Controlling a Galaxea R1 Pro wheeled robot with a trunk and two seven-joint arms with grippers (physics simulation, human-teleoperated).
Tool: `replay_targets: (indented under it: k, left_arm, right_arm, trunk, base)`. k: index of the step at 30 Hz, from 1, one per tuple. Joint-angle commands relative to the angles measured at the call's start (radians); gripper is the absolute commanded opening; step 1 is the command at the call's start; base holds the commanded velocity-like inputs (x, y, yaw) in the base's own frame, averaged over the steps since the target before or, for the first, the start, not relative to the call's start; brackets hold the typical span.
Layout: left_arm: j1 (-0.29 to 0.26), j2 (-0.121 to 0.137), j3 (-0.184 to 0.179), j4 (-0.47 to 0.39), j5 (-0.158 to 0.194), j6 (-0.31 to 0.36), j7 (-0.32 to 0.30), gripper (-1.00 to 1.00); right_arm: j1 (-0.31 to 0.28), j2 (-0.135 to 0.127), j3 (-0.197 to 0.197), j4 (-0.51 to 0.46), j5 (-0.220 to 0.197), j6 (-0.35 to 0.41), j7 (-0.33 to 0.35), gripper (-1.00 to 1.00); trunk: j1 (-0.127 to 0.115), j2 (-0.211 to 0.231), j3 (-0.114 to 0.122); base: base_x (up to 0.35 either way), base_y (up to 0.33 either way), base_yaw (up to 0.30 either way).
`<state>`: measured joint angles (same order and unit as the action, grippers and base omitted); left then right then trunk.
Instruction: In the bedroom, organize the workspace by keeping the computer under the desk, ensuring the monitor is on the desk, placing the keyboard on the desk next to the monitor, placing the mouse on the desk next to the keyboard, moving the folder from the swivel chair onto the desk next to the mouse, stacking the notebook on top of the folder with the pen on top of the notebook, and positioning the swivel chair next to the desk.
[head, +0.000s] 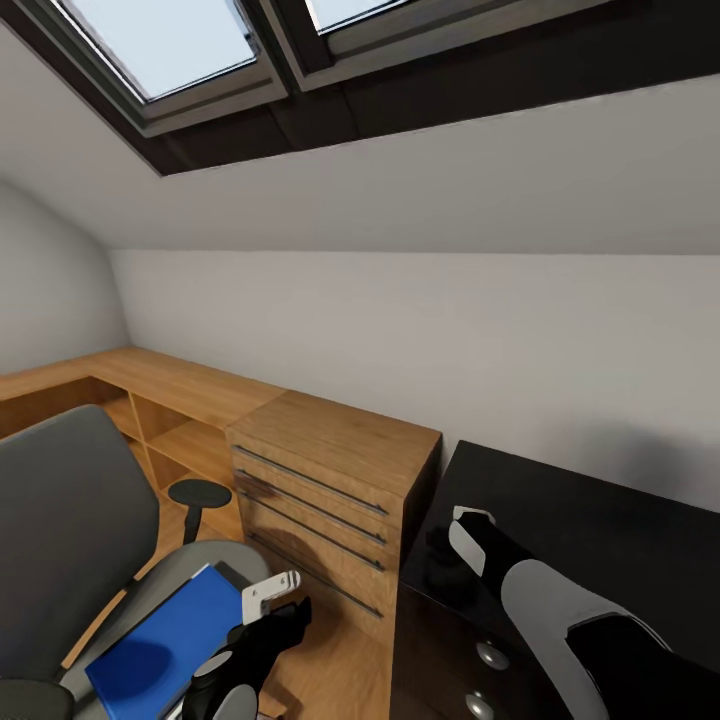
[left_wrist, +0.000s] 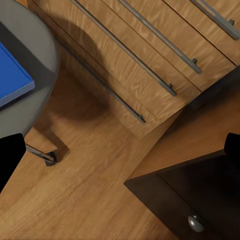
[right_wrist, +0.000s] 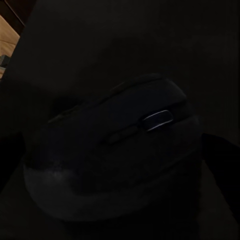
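The blue folder (head: 165, 640) lies flat on the grey seat of the swivel chair (head: 70, 510) at the lower left. My left gripper (head: 285, 600) hangs open beside the seat's edge, over the wooden floor, with nothing between its fingers (left_wrist: 10, 160). My right gripper (head: 445, 550) is low over the left end of the glossy black desk (head: 600, 530). In the right wrist view the dark grey mouse (right_wrist: 115, 135) sits between the fingers, which hug its sides. The folder's corner (left_wrist: 10, 75) also appears on the seat (left_wrist: 35, 45). Monitor, keyboard, computer, notebook and pen are out of view.
A light-wood drawer cabinet (head: 330, 470) with long bar handles stands between the chair and the desk, joined to a low wooden shelf unit (head: 150, 400) along the wall. The desk's dark drawer unit (left_wrist: 200, 195) has silver knobs (head: 490, 655). A sloped ceiling with skylights hangs overhead.
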<state>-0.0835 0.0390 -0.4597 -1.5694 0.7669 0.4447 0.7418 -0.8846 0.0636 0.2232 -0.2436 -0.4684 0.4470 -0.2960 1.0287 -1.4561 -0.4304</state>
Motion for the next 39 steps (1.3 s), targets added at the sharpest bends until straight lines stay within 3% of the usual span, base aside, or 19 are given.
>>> replay_targets:
  k: [1,15,22,24,27,29,31,32,34,35,39]
  left_arm:
    - [-0.001,0.001,-0.002,-0.001,0.007,0.002,0.008,1.0]
    - [-0.001,0.001,-0.002,-0.001,0.009,0.002,0.008,1.0]
    - [-0.001,0.002,-0.001,0.025,0.005,0.001,0.008,1.0]
    - [-0.001,0.001,0.0,0.031,0.007,0.0,0.007,1.0]
    - [-0.001,0.001,0.0,0.049,0.007,0.0,0.004,1.0]
    - [-0.001,0.001,0.001,0.059,0.006,0.0,0.003,1.0]
    - [-0.001,0.001,0.002,0.065,0.006,0.0,0.002,1.0]
    - [-0.001,0.001,0.002,0.067,0.006,0.0,0.001,1.0]
    - [-0.002,0.001,0.002,0.069,0.005,0.0,0.001,1.0]
    - [-0.002,0.001,0.002,0.07,0.006,0.0,0.002,1.0]
    - [-0.002,0.001,0.002,0.073,0.006,-0.001,0.003,1.0]
  right_arm:
    - [-0.001,-0.001,0.008,-0.002,-0.011,0.004,-0.008,-1.0]
    - [-0.001,-0.001,0.009,-0.003,-0.01,0.004,-0.008,-1.0]
    - [-0.001,-0.013,0.006,-0.008,-0.012,0.001,-0.004,-1.0]
    - [0.008,-0.055,-0.014,-0.156,-0.07,0.004,-0.005,-1.0]
    - [0.053,-0.077,-0.016,-0.296,-0.091,0.024,-0.009,-1.0]
    - [0.134,-0.088,-0.018,-0.471,-0.097,0.054,-0.028,-1.0]
    - [0.186,-0.097,-0.02,-0.574,-0.099,0.065,-0.05,-1.0]
    - [0.242,-0.105,-0.026,-0.679,-0.1,0.073,-0.079,-1.0]
    - [0.322,-0.113,-0.044,-0.825,-0.106,0.08,-0.125,-1.0]
    - [0.384,-0.117,-0.069,-0.943,-0.119,0.084,-0.156,-1.0]
    - [0.446,-0.122,-0.113,-1.057,-0.144,0.115,-0.183,-1.0]
  trunk:
    - [0.0,-0.001,-0.001]
    - [0.0,-0.001,-0.001]
    - [-0.027,0.048,0.021]
    - [-0.035,0.062,0.027]
    - [-0.046,0.083,0.036]
    - [-0.054,0.097,0.043]
    - [-0.061,0.111,0.049]
    - [-0.065,0.118,0.052]
    - [-0.073,0.132,0.058]
    - [-0.077,0.139,0.061]
    - [-0.092,0.167,0.074]
  base:
    - [0.0,0.0,0.0]
    - [0.0,0.0,0.0]
    - [-0.017,0.0,0.0]
    - [-0.313,0.0,0.0]
    - [-0.329,0.0,0.0]
    - [-0.334,0.0,0.0]
    - [-0.335,0.0,0.0]
    - [-0.336,0.0,0.0]
    - [-0.336,0.0,0.0]
    - [-0.336,0.0,0.0]
    - [-0.335,0.0,0.0]
